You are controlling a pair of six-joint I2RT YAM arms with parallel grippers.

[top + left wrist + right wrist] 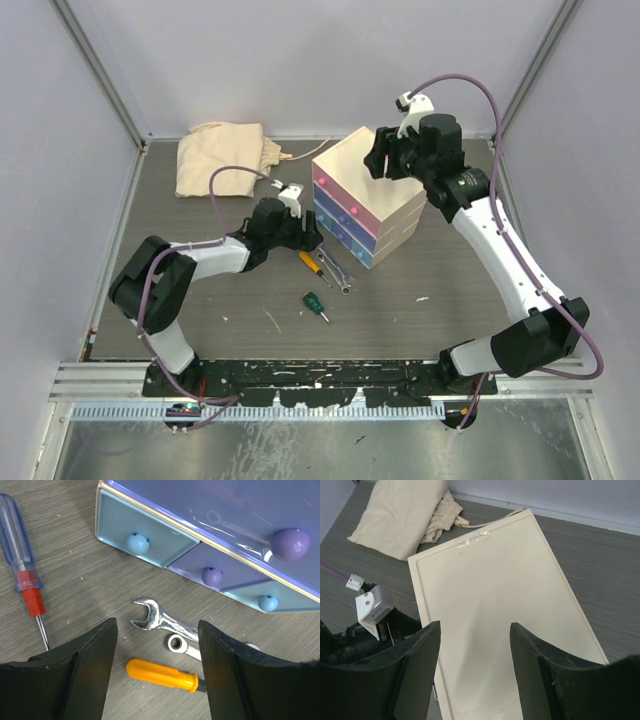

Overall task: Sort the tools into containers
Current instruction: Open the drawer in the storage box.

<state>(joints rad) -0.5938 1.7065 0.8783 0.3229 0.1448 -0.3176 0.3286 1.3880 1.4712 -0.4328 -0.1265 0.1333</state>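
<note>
The left fingers (85,672) are spread and empty over the silver spanner (159,621): rigid, smooth steel, probably slippery; grip across its flat shank. The right fingers (415,672), spread, hover above the chest (495,600)

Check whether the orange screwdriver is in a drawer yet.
Out: the orange screwdriver lies on the table, beside a spanner, in front of the chest.

I work in a robot lab cell. Plain pale walls (300,60) close the far, left and right edges of my grey tabletop (450,320). An aluminium rail (100,380) runs along its near edge.
</note>
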